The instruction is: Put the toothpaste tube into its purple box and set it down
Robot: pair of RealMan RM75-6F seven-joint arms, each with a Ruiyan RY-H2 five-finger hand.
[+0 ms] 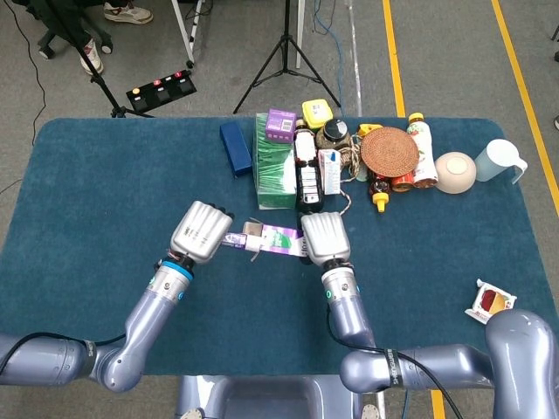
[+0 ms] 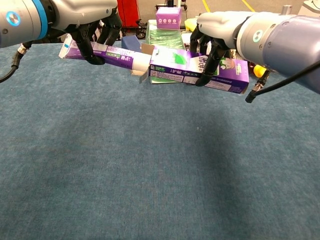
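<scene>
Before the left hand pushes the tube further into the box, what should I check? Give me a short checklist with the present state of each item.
1. Left hand grips the toothpaste tube: ok.
2. Right hand grips the purple box: ok.
3. Box flap stands open: ok.
4. Tube cap sits at the box mouth: ok.
5. Tube in line with the box: ok, roughly.
6. Inside of the box is free: cannot tell.

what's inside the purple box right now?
The toothpaste tube's cap end sits at the purple box's open mouth. How far in it reaches, or anything deeper, is hidden by the walls.
</scene>
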